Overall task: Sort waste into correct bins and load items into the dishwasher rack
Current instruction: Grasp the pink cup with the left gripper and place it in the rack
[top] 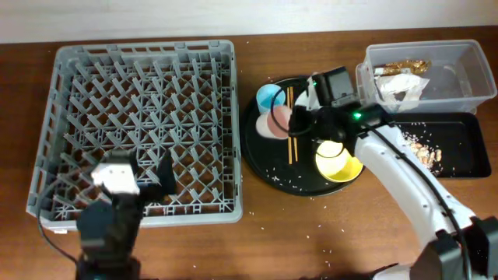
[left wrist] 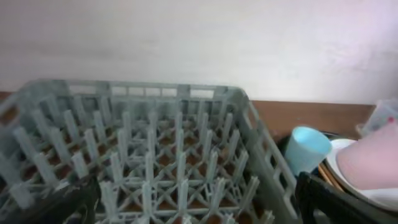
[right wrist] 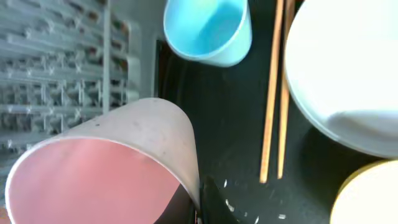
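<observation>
My right gripper (top: 292, 120) (right wrist: 199, 208) is shut on the rim of the pale pink cup (top: 274, 122) (right wrist: 112, 162), over the left part of the round black tray (top: 261, 159). Beside it on that tray are the light blue cup (top: 268, 96) (right wrist: 208, 31), the wooden chopsticks (top: 292, 140) (right wrist: 277, 93), the yellow bowl (top: 338, 161) and the white plate (right wrist: 342, 68), which my arm mostly hides from above. My left gripper (top: 156, 180) (left wrist: 199, 199) is open and empty over the front of the grey dishwasher rack (top: 140, 101) (left wrist: 155, 143).
The clear tub (top: 459, 74) at the back right holds white napkins (top: 401, 85) and a brownish wrapper (top: 405, 66). The flat black tray (top: 459, 152) in front of it holds food scraps (top: 424, 152). Crumbs lie on the round tray and the table.
</observation>
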Controlling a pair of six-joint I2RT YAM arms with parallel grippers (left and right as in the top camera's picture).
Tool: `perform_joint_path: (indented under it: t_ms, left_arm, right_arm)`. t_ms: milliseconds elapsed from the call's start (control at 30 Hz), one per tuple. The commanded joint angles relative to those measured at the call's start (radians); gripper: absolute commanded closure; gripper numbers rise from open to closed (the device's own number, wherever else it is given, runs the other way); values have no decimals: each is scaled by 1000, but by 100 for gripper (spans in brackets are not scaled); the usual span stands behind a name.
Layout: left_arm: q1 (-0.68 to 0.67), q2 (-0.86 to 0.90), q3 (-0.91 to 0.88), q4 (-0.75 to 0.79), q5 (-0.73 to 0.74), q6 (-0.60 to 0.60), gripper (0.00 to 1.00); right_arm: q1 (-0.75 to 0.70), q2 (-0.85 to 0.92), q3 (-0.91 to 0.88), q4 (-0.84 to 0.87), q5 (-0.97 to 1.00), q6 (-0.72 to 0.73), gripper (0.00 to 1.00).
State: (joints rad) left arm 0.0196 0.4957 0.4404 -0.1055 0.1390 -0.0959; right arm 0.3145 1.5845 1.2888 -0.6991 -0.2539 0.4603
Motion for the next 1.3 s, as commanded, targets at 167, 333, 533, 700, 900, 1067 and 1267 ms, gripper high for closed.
perform_joint_path:
  t_ms: [167,333,533,700,900,1067,1267]
  left_arm:
    - [-29,1014,562,188,1104,-300,1]
    - [-98,1143,562,285,1110,-873,1]
    - [-97,1143,562,285,1096,-910,1]
    - [-97,1143,562,285,1094,-910,1]
    - [-97,1143,562,285,1096,-929,2]
    - [-97,1143,562,285,1123,-929,16]
    - [-97,1143,562,285,1122,-929,52]
  right_arm:
    - [-92,-44,13,11,-104,-10,96]
    - [-186,0,12,271,-718,21,96]
    - [-195,184,10,395,-965,19,96]
    - [-123,290,10,562,-1105,8,96]
    - [-62,296,10,586,-995,9,96]
    - [-17,333,10,719,-906,118,96]
    - [-14,333,10,723,-884,125,81]
